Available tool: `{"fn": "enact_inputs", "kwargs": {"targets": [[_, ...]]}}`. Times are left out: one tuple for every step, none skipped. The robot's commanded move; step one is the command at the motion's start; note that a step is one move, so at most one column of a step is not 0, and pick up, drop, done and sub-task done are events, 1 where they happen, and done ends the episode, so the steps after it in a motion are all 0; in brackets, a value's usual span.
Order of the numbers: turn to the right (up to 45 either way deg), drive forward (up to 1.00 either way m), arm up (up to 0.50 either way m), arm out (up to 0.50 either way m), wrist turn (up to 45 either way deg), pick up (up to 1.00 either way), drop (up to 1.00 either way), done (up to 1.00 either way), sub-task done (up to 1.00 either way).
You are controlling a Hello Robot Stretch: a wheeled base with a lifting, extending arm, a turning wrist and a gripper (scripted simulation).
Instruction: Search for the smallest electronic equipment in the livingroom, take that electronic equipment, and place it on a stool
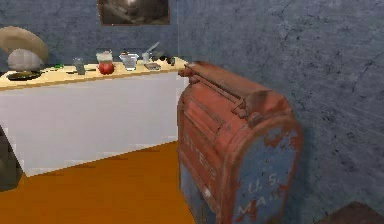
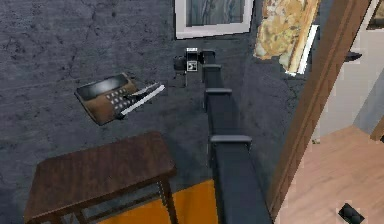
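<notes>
gripper (image 2: 181, 63) is holding the dark keyed device (image 2: 112, 98) in the air, clear of the stool's (image 2: 95, 178) far edge, likely lining it up for placing there.

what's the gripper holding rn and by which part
The gripper holds a dark desk phone, hanging clear above the brown stool; the grip seems at the phone's end nearest the gripper, exact spot unclear.

Red mailbox (image 1: 235, 150) beside white counter (image 1: 90, 125)
</notes>
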Motion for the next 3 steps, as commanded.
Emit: {"fn": "enact_inputs", "kwargs": {"targets": [[0.0,0.00,-0.32,0.00,0.0,0.00,0.00,0.00,0.00],[0.0,0.00,0.00,0.00,0.0,0.00,1.00,0.00,0.00],[0.0,0.00,0.10,0.00,0.0,0.00,0.00,0.00,0.00]]}}
